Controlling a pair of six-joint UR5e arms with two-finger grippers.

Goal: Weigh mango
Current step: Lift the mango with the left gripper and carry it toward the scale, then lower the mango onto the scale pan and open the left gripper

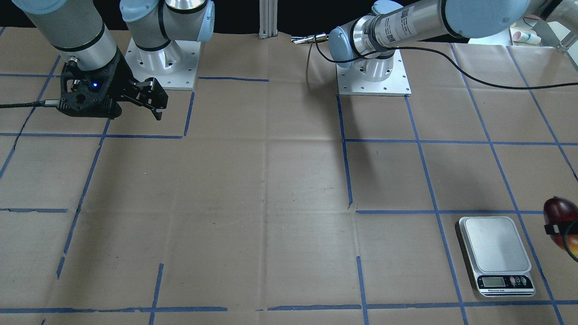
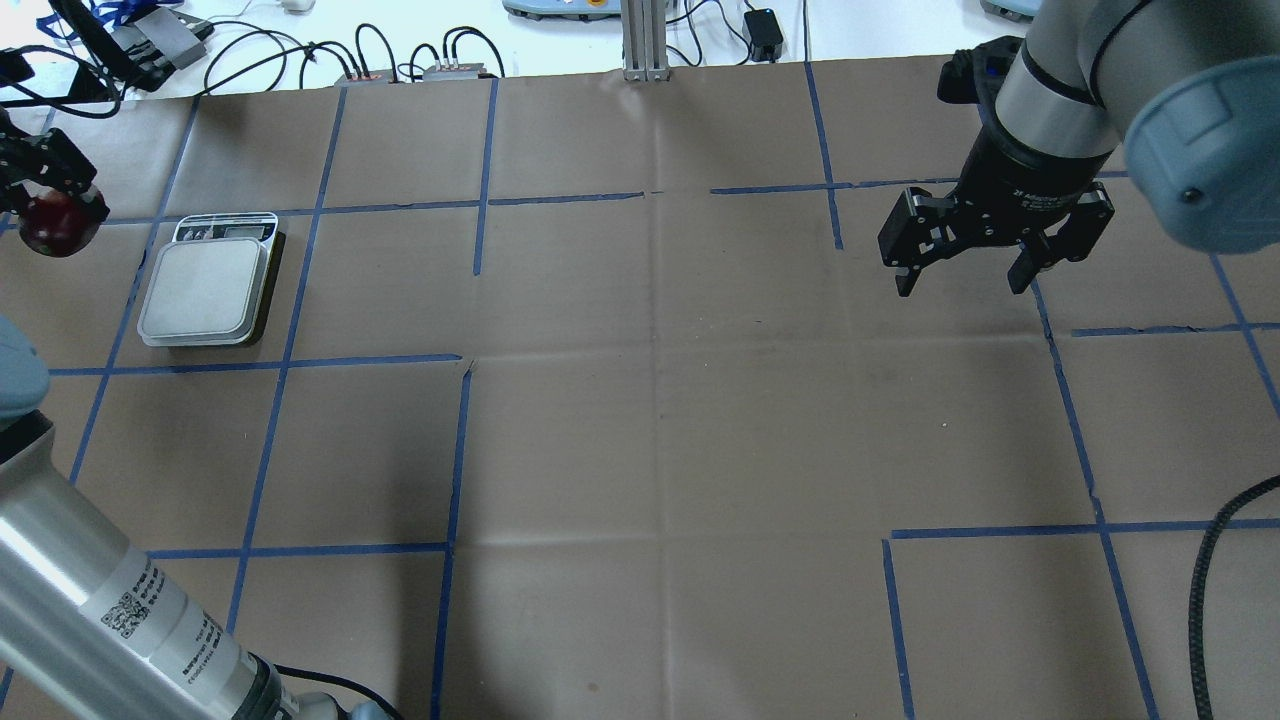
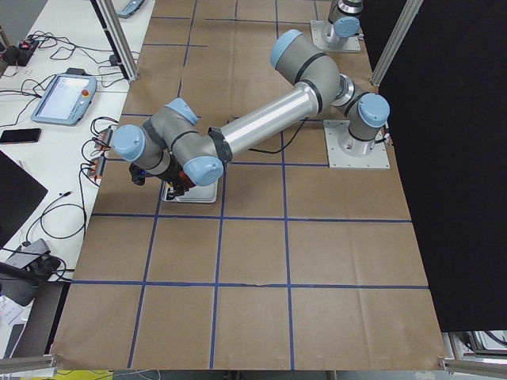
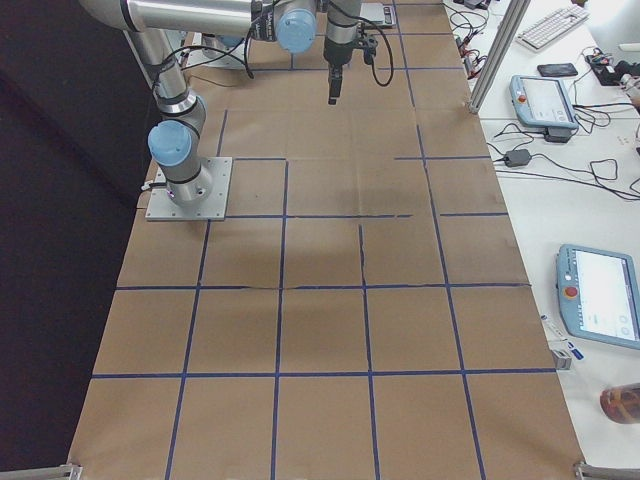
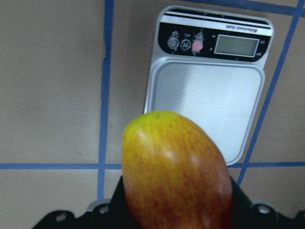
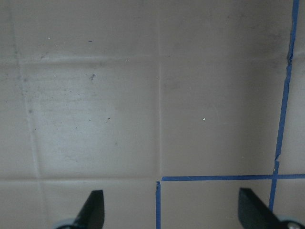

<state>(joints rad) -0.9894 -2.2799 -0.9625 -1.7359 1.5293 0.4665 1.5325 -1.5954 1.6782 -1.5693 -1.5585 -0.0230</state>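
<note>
Fingers of the left gripper (image 2: 55,200) are clamped around the mango (image 2: 50,228), at the far upper left edge of the overhead view. In the front-facing view the fruit sits at the right edge of the frame, with a black finger crossing its middle, the dark red end uppermost and the orange-yellow end below. The mango is just beside the scale (image 2: 205,285), apart from it and not on the platform. In the left wrist view the yellow end points toward the scale and overlaps the lower edge of the platform in the picture; the display and buttons lie at the top of that frame. The right gripper (image 2: 960,285) hangs at the upper right of the overhead view, well apart from the scale, with its fingers spread wide over the brown paper table (image 2: 640,420) marked with blue tape lines.
</note>
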